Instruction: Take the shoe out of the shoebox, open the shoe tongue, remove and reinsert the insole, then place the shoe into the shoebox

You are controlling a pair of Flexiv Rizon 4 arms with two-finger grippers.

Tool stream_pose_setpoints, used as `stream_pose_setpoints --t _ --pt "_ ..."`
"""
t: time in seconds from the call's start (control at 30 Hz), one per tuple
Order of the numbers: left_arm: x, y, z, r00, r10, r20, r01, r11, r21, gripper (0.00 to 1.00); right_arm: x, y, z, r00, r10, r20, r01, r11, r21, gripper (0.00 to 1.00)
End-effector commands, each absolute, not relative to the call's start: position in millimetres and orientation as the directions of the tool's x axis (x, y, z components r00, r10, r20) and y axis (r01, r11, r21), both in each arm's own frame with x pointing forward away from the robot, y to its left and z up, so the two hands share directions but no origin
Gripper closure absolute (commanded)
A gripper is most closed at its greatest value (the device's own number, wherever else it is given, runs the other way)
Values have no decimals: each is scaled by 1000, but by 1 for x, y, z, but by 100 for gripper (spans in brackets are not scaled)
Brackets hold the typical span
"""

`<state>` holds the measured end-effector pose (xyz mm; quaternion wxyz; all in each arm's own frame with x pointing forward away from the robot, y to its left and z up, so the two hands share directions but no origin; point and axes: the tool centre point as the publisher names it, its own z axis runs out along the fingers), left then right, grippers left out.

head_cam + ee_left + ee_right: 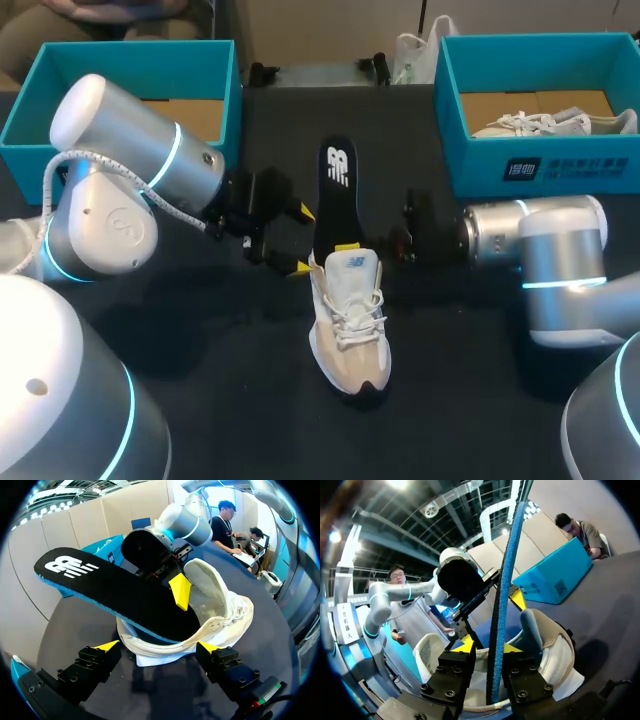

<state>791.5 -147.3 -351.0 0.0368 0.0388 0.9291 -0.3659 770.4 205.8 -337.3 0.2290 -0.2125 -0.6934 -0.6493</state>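
A white and beige shoe (350, 320) lies in the middle of the black table, heel toward the far side. The black insole (338, 195) sticks up out of its heel opening, slanting away. My right gripper (352, 246) is at the insole from the right. In the right wrist view the insole (502, 605) stands edge-on between the fingers of that gripper (489, 646), a thin gap on one side, open. My left gripper (301, 240) stands wide open just left of the heel. In its own view the left gripper (157, 646) faces the shoe's heel (215, 605) under the insole (110, 587).
A teal shoebox (215, 90) stands at the back left behind my left arm. A second teal shoebox (540, 165) at the back right holds another white shoe (545, 123). Bare black tabletop lies in front of the shoe.
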Motion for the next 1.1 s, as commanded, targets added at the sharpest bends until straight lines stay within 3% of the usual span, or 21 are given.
stream_pose_setpoints --t 0.03,0.5,0.7,0.77,0.8,1.1 --pt "792 -148 -350 -994 45 -96 98 733 -673 0 771 205 -329 -805 11 593 591 98 801 71" --pt "792 -148 -350 -994 45 -96 98 733 -673 0 785 206 -317 -784 7 621 596 289 749 70" --pt "792 -148 -350 -994 45 -96 98 733 -673 0 785 202 -322 -763 6 646 610 337 717 78" --pt "792 -148 -350 -994 45 -96 98 733 -673 0 784 202 -324 -759 8 651 613 344 711 89" --pt "792 -148 -350 -994 45 -96 98 733 -673 0 783 203 -325 -756 8 655 615 351 706 100" --pt "792 -148 -350 -994 45 -96 98 733 -673 0 769 204 -339 -728 14 685 637 382 670 100"
